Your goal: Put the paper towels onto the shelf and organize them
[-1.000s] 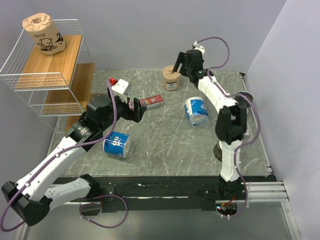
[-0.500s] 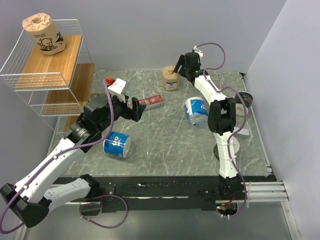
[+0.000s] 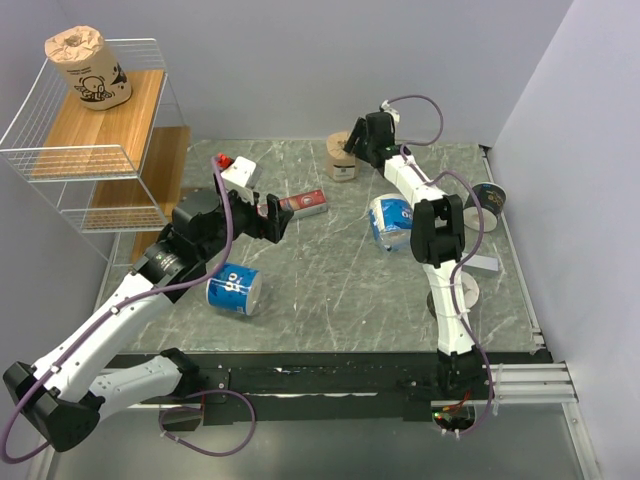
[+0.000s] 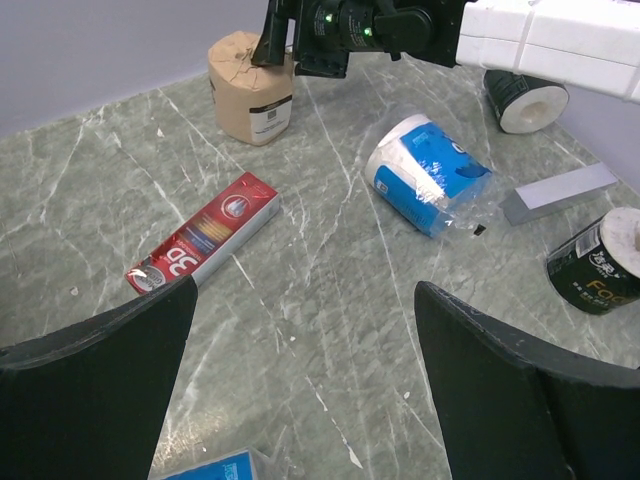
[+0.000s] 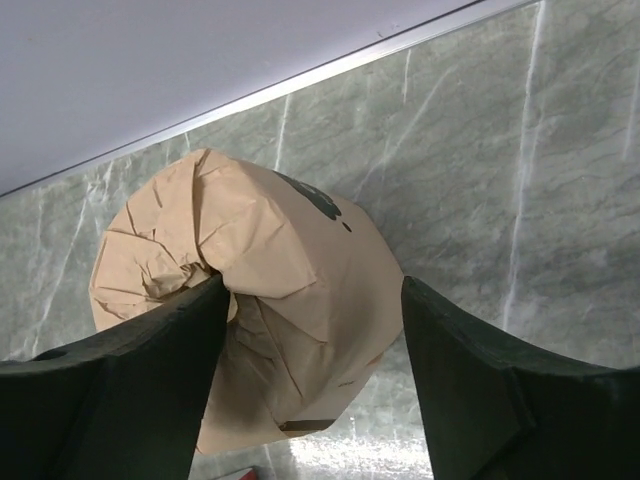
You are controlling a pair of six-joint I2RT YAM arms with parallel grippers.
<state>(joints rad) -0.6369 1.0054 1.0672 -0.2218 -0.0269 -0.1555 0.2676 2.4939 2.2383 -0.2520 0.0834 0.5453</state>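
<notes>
One kraft-brown paper towel roll (image 3: pixel 88 68) stands on the top board of the white wire shelf (image 3: pixel 100 150) at the far left. A second kraft roll (image 3: pixel 340 160) (image 5: pixel 290 240) stands at the table's back. My right gripper (image 3: pixel 352 150) (image 5: pixel 310 285) straddles it, one finger at the crumpled core and the other just off its outer side, jaws open. Blue-and-white rolls lie at the centre right (image 3: pixel 392 222) (image 4: pixel 425 175) and near left (image 3: pixel 234 289). Dark rolls (image 4: pixel 525 98) (image 4: pixel 597 265) lie at the right. My left gripper (image 3: pixel 272 218) (image 4: pixel 305 290) hangs wide open over bare table.
A flat red box (image 3: pixel 303 204) (image 4: pixel 205 235) lies just beyond the left gripper. A grey flat strip (image 4: pixel 560 192) rests between the two dark rolls. The shelf's lower boards (image 3: pixel 125 205) stand against the left wall. Back and right walls close the table.
My right gripper has reached further back and down onto the kraft roll, and its jaws have narrowed round it. The left arm has barely moved.
</notes>
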